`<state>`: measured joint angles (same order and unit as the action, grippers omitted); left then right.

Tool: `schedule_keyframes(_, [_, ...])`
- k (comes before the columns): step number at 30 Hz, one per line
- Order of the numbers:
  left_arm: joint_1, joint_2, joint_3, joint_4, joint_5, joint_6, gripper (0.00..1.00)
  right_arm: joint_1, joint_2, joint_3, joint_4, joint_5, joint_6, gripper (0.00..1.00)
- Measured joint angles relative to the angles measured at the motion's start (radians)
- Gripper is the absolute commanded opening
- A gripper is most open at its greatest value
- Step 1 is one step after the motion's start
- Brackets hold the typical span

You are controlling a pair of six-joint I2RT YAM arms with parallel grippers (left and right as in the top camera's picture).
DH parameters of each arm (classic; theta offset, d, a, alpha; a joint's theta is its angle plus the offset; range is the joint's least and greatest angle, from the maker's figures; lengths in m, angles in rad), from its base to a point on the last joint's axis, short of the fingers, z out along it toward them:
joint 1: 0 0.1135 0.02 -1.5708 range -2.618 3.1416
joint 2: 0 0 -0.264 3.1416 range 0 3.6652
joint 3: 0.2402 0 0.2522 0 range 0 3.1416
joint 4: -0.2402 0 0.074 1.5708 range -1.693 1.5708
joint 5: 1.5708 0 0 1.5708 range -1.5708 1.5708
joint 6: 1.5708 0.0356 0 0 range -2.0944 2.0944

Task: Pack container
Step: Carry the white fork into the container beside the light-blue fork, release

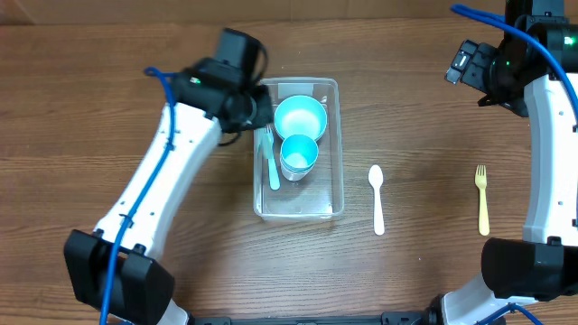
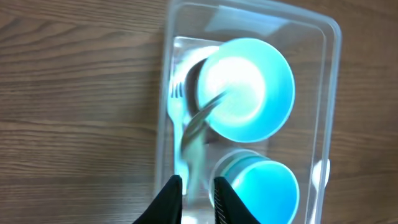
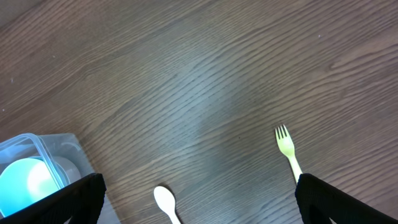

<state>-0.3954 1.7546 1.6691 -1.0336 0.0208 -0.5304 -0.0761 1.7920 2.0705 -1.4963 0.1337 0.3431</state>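
The left gripper (image 2: 197,190) is positioned over the container (image 1: 298,206), jaws narrowly parted above the teal fork (image 1: 272,167); nothing is gripped. The right gripper (image 3: 201,199) is spread wide, empty.

Looks down on a wooden desk (image 3: 205,74) between wide-apart fingers (image 3: 68,202) of the right gripper (image 3: 199,183). Shows a yellow fork (image 3: 287,149) near one finger, a white spoon (image 3: 165,200) well apart from it, and the container (image 3: 68,146) corner holding a light-blue bowl (image 3: 22,180).
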Motion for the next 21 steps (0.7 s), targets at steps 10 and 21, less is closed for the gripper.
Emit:
schedule_keyframes(10, [-0.043, 0.037, 0.000, -0.007, -0.059, -0.043, 0.52, 0.000, 0.000, 0.000, 0.000, 0.000, 0.000, 1.00])
schedule_keyframes(21, [0.302, 0.037, 0.000, -0.133, -0.075, -0.013, 1.00, 0.000, 0.000, 0.000, 0.000, 0.000, 0.000, 1.00])
